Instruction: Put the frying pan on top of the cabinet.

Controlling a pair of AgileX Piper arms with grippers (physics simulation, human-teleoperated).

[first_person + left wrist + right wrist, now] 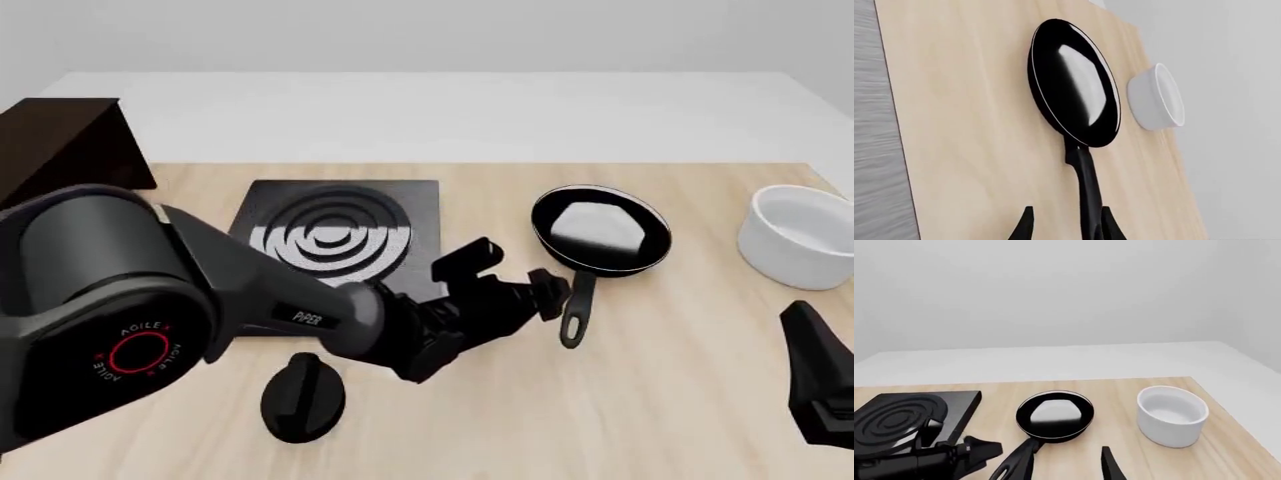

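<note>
The frying pan [601,228] is glossy black with a pale reflective inside. It lies flat on the wooden table right of the stove plate, its slim handle [577,310] pointing toward me. It also shows in the left wrist view [1077,85] and the right wrist view [1054,415]. My left gripper [550,292] is open at table height, and its fingers [1111,225] are just left of the handle, not yet around it. The dark cabinet [60,145] stands at the far left. My right gripper [817,385] is open and empty at the near right, away from the pan.
A flat black stove plate [350,235] with rings lies left of the pan. An oval black knob [304,395] lies near the front, under my left arm. A white bowl [805,235] stands at the right edge, just beyond my right gripper.
</note>
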